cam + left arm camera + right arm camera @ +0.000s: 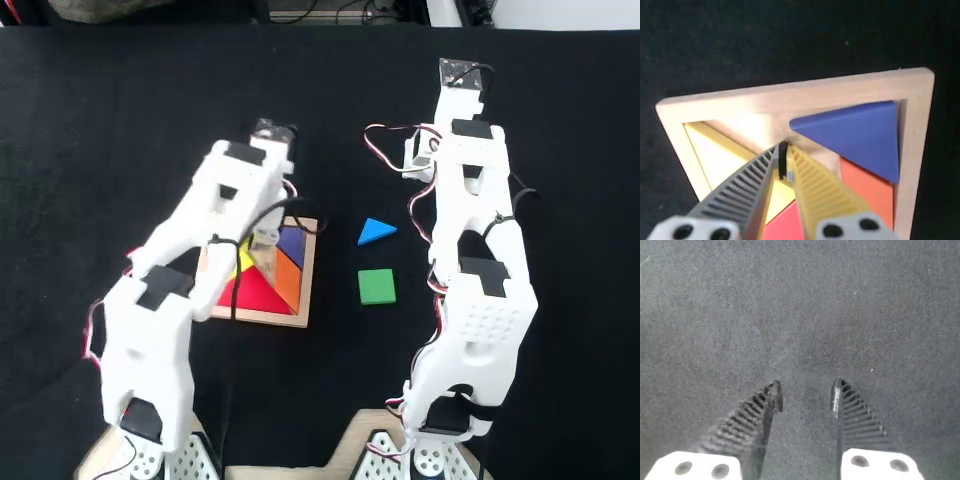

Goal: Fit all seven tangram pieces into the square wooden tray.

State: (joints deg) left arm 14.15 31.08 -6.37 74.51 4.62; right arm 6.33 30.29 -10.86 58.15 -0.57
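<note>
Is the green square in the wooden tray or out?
Out. The green square lies on the black cloth, apart from the wooden tray, beside a blue triangle.

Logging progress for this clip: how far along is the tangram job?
Done: yellow, red, orange and dark blue pieces lie in the tray. In hand: nothing; left gripper shut over the tray's bare gap, right gripper open over cloth. Left: light blue triangle and green square outside.
</note>
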